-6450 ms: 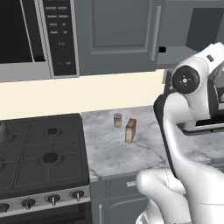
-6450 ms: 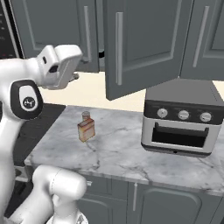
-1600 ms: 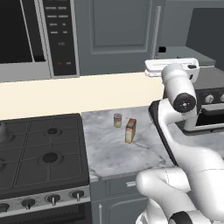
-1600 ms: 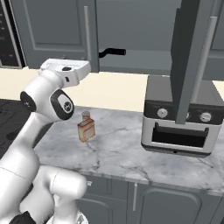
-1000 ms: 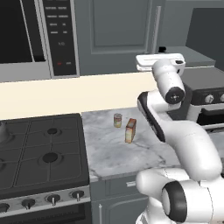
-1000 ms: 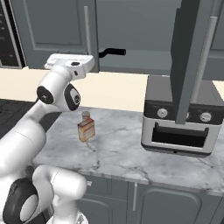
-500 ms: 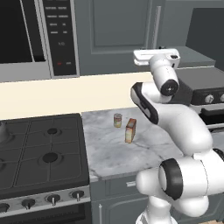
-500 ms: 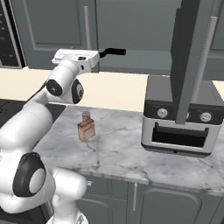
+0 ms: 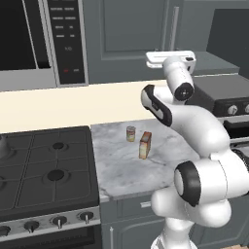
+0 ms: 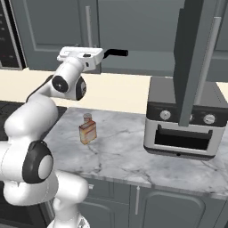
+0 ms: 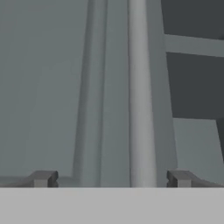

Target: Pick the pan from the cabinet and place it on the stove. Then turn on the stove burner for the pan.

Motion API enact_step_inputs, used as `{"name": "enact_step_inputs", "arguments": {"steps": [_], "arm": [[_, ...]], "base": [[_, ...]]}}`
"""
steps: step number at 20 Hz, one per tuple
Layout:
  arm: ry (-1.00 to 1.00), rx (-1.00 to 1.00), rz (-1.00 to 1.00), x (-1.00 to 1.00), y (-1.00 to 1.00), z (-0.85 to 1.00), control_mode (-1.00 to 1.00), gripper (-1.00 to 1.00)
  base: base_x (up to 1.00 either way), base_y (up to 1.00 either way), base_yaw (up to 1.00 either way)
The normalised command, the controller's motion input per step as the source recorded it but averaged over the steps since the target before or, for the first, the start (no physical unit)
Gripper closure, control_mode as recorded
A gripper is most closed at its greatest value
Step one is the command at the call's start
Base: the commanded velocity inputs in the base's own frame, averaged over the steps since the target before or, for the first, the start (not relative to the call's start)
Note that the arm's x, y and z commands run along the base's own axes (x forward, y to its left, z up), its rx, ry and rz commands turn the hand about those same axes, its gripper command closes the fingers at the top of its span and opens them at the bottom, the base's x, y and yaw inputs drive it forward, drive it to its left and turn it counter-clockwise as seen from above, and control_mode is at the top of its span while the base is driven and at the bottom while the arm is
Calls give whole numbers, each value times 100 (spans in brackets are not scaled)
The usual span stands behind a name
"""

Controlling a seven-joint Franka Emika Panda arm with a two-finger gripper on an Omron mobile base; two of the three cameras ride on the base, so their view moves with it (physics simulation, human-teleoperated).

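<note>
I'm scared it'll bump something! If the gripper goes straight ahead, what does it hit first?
Probably the cabinet door's bar handle, straight ahead between the gripper's open fingers, though depth is unclear.

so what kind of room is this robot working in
A rendered home kitchen, by the look of it: a black gas stove with knobs along its front, a microwave above it, grey wall cabinets, and a marble counter carrying a toaster oven.
</note>
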Motion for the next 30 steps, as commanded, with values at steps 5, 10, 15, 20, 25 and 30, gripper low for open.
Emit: {"name": "enact_step_inputs", "arguments": {"steps": [5, 10, 15, 20, 25, 30], "arm": [[0, 0, 5, 30, -9, 0, -100, -100], [0, 0, 8, 26, -10, 0, -100, -100], [0, 0, 9, 31, -6, 0, -100, 100], [3, 0, 10, 32, 0, -5, -100, 100], [5, 0, 6, 17, 11, -2, -100, 100], [3, -4, 0, 0, 20, -2, -100, 100]], "base": [[0, 0, 0], [0, 0, 0], [0, 0, 0], [0, 0, 0], [0, 0, 0], [0, 0, 0]]}}
